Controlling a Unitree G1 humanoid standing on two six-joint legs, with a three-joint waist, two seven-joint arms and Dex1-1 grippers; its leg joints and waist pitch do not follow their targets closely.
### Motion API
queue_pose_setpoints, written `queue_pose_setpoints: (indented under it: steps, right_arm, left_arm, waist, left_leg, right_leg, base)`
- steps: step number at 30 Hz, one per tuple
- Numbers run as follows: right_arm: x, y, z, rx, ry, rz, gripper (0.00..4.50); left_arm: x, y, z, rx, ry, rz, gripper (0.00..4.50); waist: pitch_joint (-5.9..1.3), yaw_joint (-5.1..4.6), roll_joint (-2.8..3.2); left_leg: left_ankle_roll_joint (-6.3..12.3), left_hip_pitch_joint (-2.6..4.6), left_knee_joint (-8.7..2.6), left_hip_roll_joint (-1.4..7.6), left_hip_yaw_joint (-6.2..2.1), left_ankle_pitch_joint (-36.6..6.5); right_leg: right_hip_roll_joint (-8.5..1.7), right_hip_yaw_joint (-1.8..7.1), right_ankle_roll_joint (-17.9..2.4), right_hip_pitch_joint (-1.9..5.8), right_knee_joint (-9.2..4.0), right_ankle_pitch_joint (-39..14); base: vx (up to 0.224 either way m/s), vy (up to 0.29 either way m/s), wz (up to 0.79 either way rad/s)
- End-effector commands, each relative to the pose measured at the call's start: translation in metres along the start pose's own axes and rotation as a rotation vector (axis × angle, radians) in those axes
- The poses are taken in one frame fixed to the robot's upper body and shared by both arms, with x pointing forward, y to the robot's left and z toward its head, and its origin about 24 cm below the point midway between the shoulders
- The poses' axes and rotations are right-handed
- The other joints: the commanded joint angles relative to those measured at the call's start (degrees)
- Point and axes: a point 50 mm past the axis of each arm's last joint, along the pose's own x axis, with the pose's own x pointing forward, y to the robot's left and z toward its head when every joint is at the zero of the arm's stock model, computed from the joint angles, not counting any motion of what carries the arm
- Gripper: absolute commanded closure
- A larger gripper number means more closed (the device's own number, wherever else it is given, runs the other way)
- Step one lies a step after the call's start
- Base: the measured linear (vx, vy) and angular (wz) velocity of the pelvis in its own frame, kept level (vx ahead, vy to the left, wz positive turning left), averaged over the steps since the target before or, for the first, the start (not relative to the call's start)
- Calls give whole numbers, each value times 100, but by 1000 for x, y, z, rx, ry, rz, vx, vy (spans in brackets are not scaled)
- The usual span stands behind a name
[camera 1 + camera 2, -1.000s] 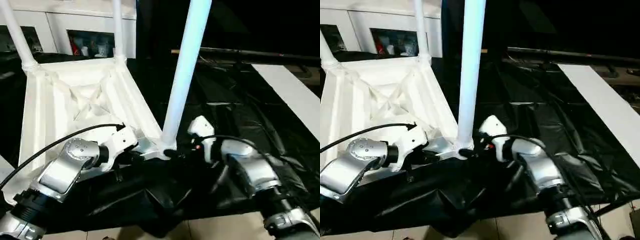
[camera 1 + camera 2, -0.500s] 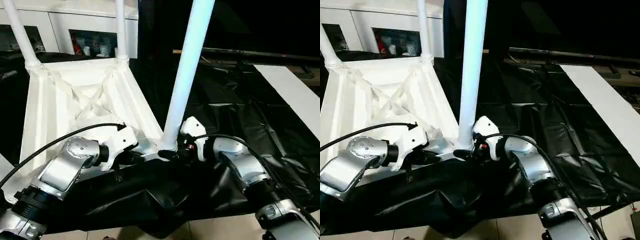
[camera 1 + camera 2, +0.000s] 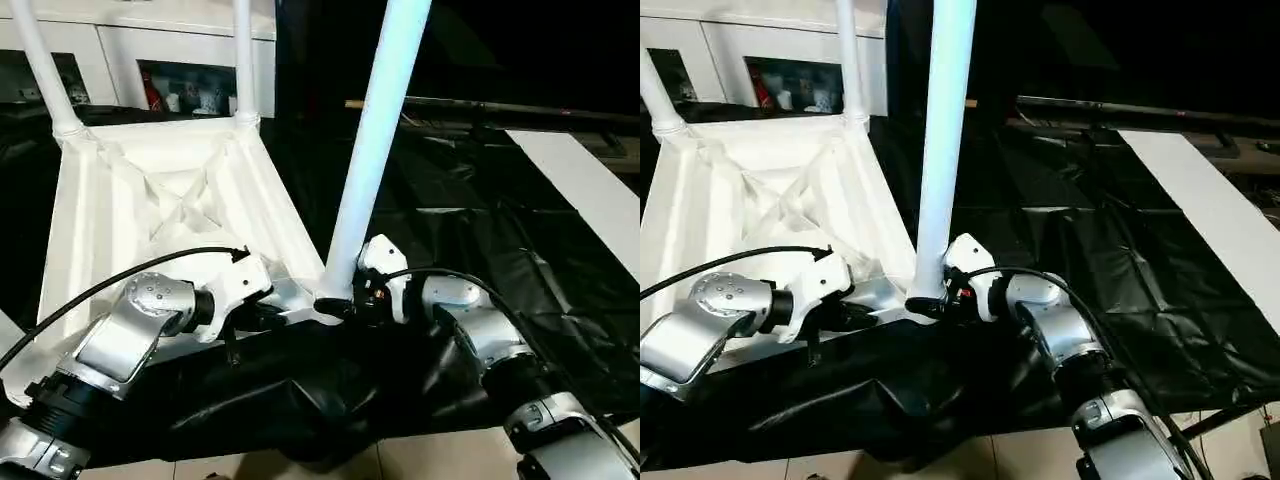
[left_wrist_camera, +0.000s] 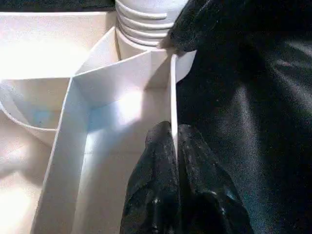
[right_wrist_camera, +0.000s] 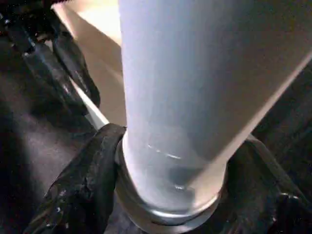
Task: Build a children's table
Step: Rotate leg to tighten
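The right end effector (image 5: 170,195) has just closed in around the base of the long tapered white tube leg (image 3: 375,150) at frame centre, fingers now hugging it. The left end effector (image 4: 174,161) stays clamped on the rim of the upturned white plastic table top (image 3: 170,200), so I'd say the leg is about to be seated.

— How many legs stand in the tabletop (image 3: 165,200)?
— Three: one leg (image 3: 40,65) upper left; one (image 3: 242,55) top centre; one (image 3: 375,150) centre.
— Grippers?
— Two: left gripper (image 3: 268,312); right gripper (image 3: 345,303); one cabinet (image 3: 120,50) along the top.
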Motion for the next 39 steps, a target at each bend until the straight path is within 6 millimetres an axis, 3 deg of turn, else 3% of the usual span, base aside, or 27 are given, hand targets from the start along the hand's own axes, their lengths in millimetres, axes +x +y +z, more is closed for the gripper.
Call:
queue_pose_setpoints:
  steps: [1, 2, 5, 7, 10, 11, 13, 14, 15, 17, 18, 19, 21, 23, 25, 27, 30, 31, 33, 34, 36, 37, 39]
  right_arm:
    - [-2, -7, 0, 19, 1, -67, 178]
    - [-1, -10, -3, 40, 1, -118, 178]
    - [5, -14, -13, 121, -2, -297, 178]
    - [11, -15, -18, 176, 5, -423, 178]
    - [18, -17, -20, 241, 13, -569, 178]
    - [20, -19, -20, 265, 15, -614, 178]
    - [30, -18, -15, 298, 12, -678, 178]
    - [38, -15, -10, 302, 3, -676, 178]
    - [46, -11, -4, 293, -10, -641, 178]
    - [50, -8, -1, 271, -21, -604, 178]
    - [55, -3, 6, 264, -76, -538, 122]
    - [55, -1, 10, 276, -119, -502, 108]
    - [55, -1, 13, 288, -154, -491, 102]
    - [50, -5, 17, 274, -184, -476, 73]
    - [43, -8, 20, 255, -201, -451, 64]
    - [34, -11, 19, 216, -182, -406, 43]
    - [13, -13, 13, 120, -138, -290, 43]
    - [2, -13, 9, 75, -116, -223, 43]
    - [-5, -12, 7, 54, -107, -178, 43]
    - [-8, -11, 6, 49, -100, -153, 43]
    - [-12, -10, 4, 40, -89, -112, 43]
    - [-16, -9, 2, 18, -68, -70, 43]
    - [-19, -8, 1, 3, -54, -43, 43]
  left_arm:
    - [14, -11, -12, -59, 14, -70, 450]
    - [17, -9, -11, -75, -2, -47, 450]
    - [30, 2, -8, -107, -10, 67, 450]
    - [39, 10, -4, -127, -4, 153, 450]
    - [47, 19, 2, -148, 16, 253, 450]
    - [50, 22, 3, -153, 21, 284, 450]
    - [57, 27, 9, -147, 35, 347, 450]
    - [61, 29, 12, -133, 44, 369, 450]
    - [63, 29, 14, -110, 59, 376, 450]
    - [65, 30, 14, -100, 65, 374, 450]
    - [66, 29, 14, -93, 66, 361, 450]
    - [66, 29, 14, -81, 67, 351, 450]
    - [66, 29, 15, -71, 67, 344, 450]
    - [64, 28, 14, -62, 55, 317, 450]
    - [62, 25, 14, -53, 36, 262, 450]
    - [59, 21, 13, -28, 20, 213, 450]
    - [53, 15, 12, -23, -7, 122, 450]
    - [49, 11, 12, -15, -29, 56, 450]
    - [46, 7, 13, 2, -44, -4, 450]
    - [44, 5, 12, 10, -46, -36, 450]
    - [41, 0, 12, 41, -52, -95, 450]
    - [38, -6, 11, 55, -55, -171, 450]
    - [36, -11, 11, 63, -61, -219, 450]
  waist:
    - [-271, 1, 97]
    - [-267, 0, 97]
    - [-221, -23, 96]
    - [-219, -31, 116]
    - [-222, -35, 170]
    - [-221, -35, 165]
    - [-214, -45, 225]
    - [-214, -60, 217]
    - [-230, -63, 251]
    - [-272, -39, 262]
    - [-274, -33, 263]
    - [-255, -26, 260]
    - [-245, -25, 257]
    - [-242, -40, 245]
    - [-244, -38, 236]
    - [-260, -37, 235]
    - [-257, -3, 243]
    - [-266, 20, 245]
    - [-283, 40, 254]
    - [-322, 48, 252]
    - [-331, 60, 255]
    - [-340, 77, 290]
    - [-335, 92, 305]
  left_leg:
    - [-117, 59, -434, 141, -30, -1267]
    - [-126, 66, -438, 139, -30, -1305]
    - [-209, 107, -447, 125, -46, -1719]
    - [-277, 125, -447, 103, -78, -1895]
    - [-274, 168, -426, 76, -93, -2062]
    - [-270, 177, -423, 78, -92, -2114]
    - [-271, 241, -397, 58, -99, -2360]
    - [-262, 245, -401, 53, -101, -2430]
    - [-267, 227, -438, 68, -129, -2478]
    - [-230, 166, -485, 107, -140, -2274]
    - [-202, 102, -513, 119, -122, -1998]
    - [-192, 136, -504, 121, -102, -2058]
    - [-136, 135, -495, 109, -93, -2153]
    - [-133, 73, -521, 105, -116, -2088]
    - [-90, 90, -514, 116, -116, -2070]
    - [-74, 26, -527, 117, -129, -1820]
    - [1, 71, -500, 134, -82, -1660]
    - [51, 57, -492, 146, -73, -1558]
    - [125, 63, -467, 141, -46, -1388]
    - [157, 35, -455, 136, -35, -1096]
    - [255, 22, -437, 131, -21, -736]
    - [300, 40, -426, 141, -18, -622]
    - [342, 49, -424, 156, -9, -548]
  right_leg:
    - [-389, 254, -1070, 233, -456, -1360]
    - [-387, 255, -1048, 226, -465, -1444]
    - [-401, 253, -831, 175, -567, -2331]
    - [-425, 239, -597, 159, -626, -2970]
    - [-421, 214, -370, 94, -697, -3429]
    - [-419, 210, -341, 76, -716, -3475]
    - [-396, 176, -274, 3, -776, -3617]
    - [-388, 160, -265, -5, -793, -3645]
    - [-388, 138, -270, 42, -786, -3491]
    - [-413, 157, -412, 124, -706, -2885]
    - [-408, 188, -559, 155, -661, -2377]
    - [-405, 200, -656, 126, -654, -2297]
    - [-425, 211, -689, 131, -674, -2425]
    - [-436, 198, -624, 193, -672, -2587]
    - [-454, 200, -594, 179, -693, -2704]
    - [-463, 198, -620, 237, -655, -2528]
    - [-443, 222, -769, 205, -634, -2179]
    - [-439, 228, -827, 230, -611, -1988]
    - [-429, 248, -977, 211, -581, -1632]
    - [-422, 240, -1105, 261, -516, -1163]
    - [-395, 233, -1268, 282, -449, -500]
    - [-393, 227, -1356, 279, -414, -230]
    - [-395, 218, -1460, 277, -394, -17]
  base:
    - [0, 0, 0]
    - [0, 0, 0]
    - [0, 0, 0]
    - [0, 0, 0]
    - [0, 0, 0]
    - [0, 0, 0]
    - [0, 0, 0]
    - [0, 0, 0]
    - [0, 0, 0]
    - [0, 0, 0]
    - [0, 0, 0]
    - [0, 0, 0]
    - [0, 0, 0]
    - [0, 0, 0]
    - [0, 0, 0]
    - [0, 0, 0]
    - [0, 0, 0]
    - [0, 0, 0]
    - [64, -14, 3]
    - [70, -14, 3]
    - [31, -5, 0]
    - [0, 0, 0]
    - [0, 0, 0]
